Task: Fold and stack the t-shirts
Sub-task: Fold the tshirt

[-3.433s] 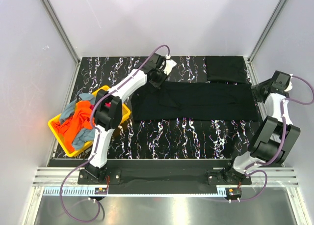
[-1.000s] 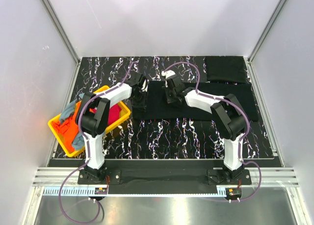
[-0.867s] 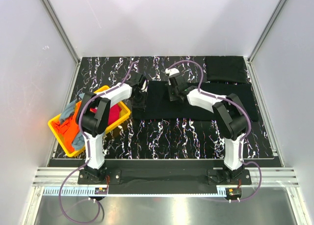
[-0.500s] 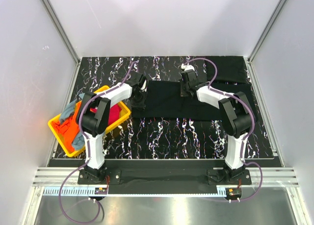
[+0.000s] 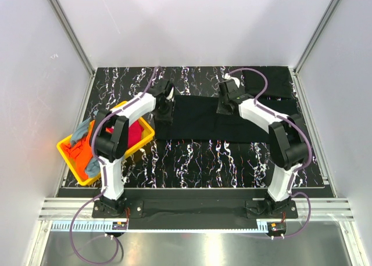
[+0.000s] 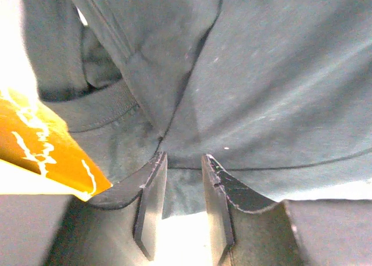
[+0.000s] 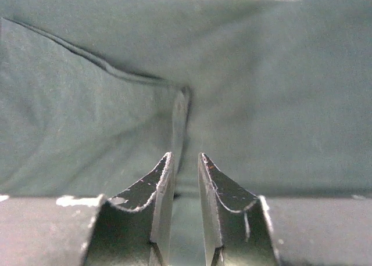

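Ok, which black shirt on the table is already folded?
The small black shirt in the far right corner, a compact rectangle. The long black shirt lies spread out, left gripper and right gripper over it.

Black spread t-shirt (image 5: 244, 121), black folded t-shirt (image 5: 267, 80); black tabletop (image 5: 192, 158) veined white; yellow bin (image 5: 146, 136) with orange cloth (image 5: 87, 154), grey cloth (image 5: 82, 128), red cloth (image 5: 135, 132).

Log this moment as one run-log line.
phase: folding | left end effector: part open, empty, over black cloth t-shirt left edge | right end effector: part open, empty, above middle of t-shirt
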Controlling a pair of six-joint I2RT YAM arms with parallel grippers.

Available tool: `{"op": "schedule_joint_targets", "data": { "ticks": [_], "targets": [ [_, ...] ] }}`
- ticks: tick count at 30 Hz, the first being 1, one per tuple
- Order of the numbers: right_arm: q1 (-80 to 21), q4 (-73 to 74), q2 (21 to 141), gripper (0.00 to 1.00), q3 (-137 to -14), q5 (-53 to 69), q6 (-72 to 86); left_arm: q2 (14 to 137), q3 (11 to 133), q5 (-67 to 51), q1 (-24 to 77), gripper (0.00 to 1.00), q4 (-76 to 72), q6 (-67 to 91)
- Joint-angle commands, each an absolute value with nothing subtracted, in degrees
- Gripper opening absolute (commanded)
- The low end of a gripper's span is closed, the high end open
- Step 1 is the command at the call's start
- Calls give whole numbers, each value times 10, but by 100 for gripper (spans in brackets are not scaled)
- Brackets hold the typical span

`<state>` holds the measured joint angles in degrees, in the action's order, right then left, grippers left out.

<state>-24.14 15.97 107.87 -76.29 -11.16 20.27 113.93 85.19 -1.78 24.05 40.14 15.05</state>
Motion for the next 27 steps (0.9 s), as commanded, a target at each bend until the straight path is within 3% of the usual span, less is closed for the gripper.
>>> {"op": "schedule_joint_targets", "data": {
  "ticks": [1,15,22,27],
  "targets": [
    [-227,241,1019,29,-744,-108,325,1115,920,-25,238,36,395,144],
    [-170,241,967,25,-650,-98,319,1301,1085,26,225,37,423,172],
    [-167,236,884,27,-639,-119,301,1375,1156,4,198,39,423,186],
    [-156,235,803,27,-636,-141,280,1456,1286,-25,159,42,423,216]
  ]
}}
